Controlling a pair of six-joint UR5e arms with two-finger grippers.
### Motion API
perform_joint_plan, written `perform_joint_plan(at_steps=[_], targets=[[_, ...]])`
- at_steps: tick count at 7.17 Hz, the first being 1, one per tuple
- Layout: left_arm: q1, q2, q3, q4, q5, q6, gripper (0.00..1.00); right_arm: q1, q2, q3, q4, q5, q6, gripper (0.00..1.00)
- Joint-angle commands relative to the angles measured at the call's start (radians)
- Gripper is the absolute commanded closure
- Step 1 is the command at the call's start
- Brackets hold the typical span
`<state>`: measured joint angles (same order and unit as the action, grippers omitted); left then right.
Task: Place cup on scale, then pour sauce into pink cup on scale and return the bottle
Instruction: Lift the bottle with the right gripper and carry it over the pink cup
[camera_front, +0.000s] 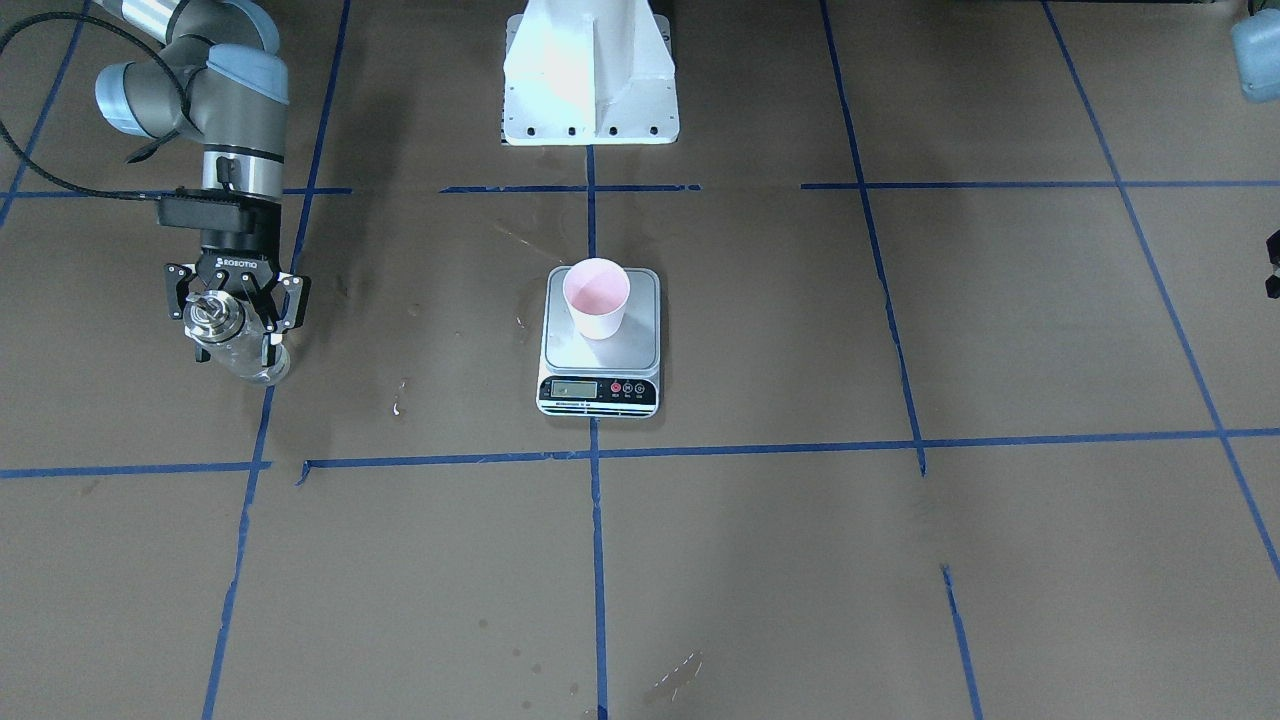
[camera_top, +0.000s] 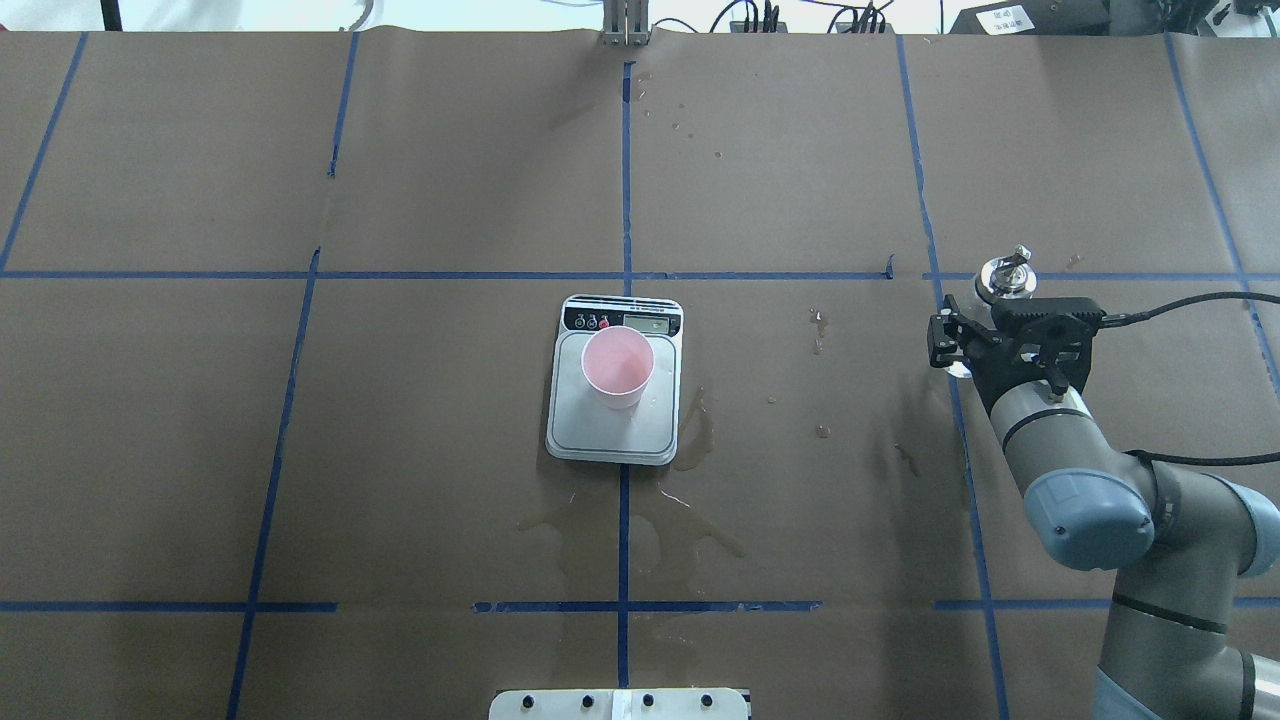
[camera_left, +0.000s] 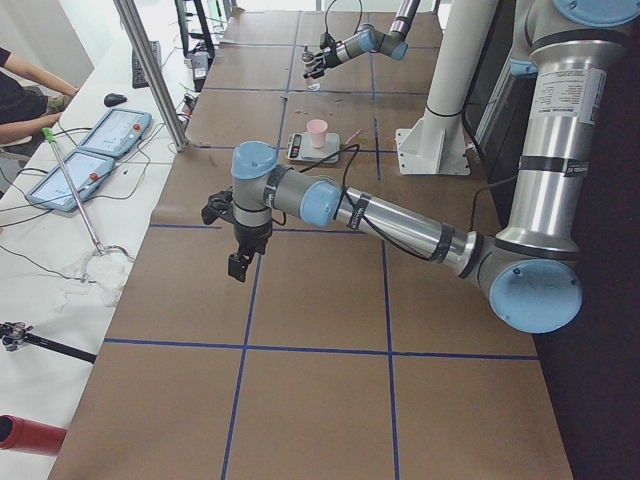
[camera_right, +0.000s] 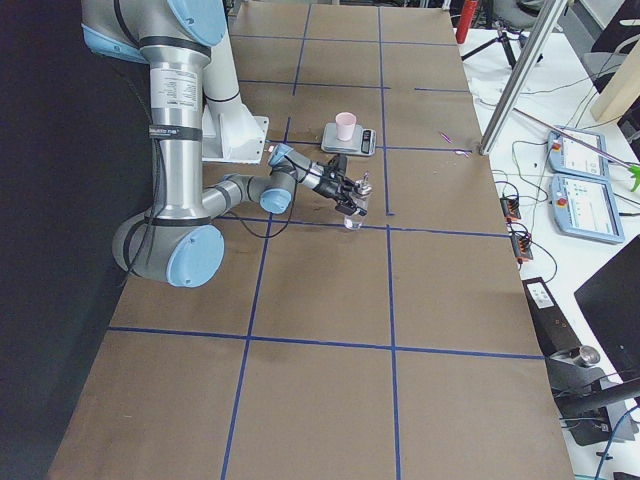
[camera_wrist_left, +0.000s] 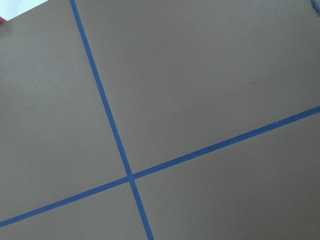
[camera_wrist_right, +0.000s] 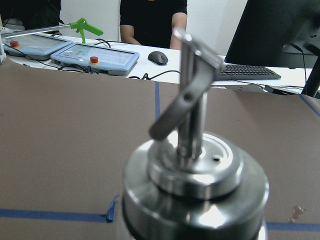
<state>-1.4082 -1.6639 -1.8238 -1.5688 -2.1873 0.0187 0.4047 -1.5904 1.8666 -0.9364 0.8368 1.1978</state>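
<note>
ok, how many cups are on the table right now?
1. The pink paper cup stands upright on the scale's steel platform, mid-table. No other view shows another; the right gripper is closed on the glass bottle, not a cup.

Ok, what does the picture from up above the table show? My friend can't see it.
A pink cup stands on a silver kitchen scale in the middle of a brown table crossed by blue tape lines. At the right, the robot's right gripper grips an upright bottle with a metal spout. Wet stains lie beside the scale.
</note>
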Motion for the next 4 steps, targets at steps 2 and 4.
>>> perform_joint_plan(at_steps=[2,4], targets=[[0.0,0.004,0.003,0.001,0.0,0.001,0.0,0.032,0.016,0.138,-0.082,0.034,-0.148,1.0],[0.0,0.006,0.008,0.001,-0.002,0.003,0.0,0.036,0.104,0.158,-0.116,0.034,-0.204,1.0]])
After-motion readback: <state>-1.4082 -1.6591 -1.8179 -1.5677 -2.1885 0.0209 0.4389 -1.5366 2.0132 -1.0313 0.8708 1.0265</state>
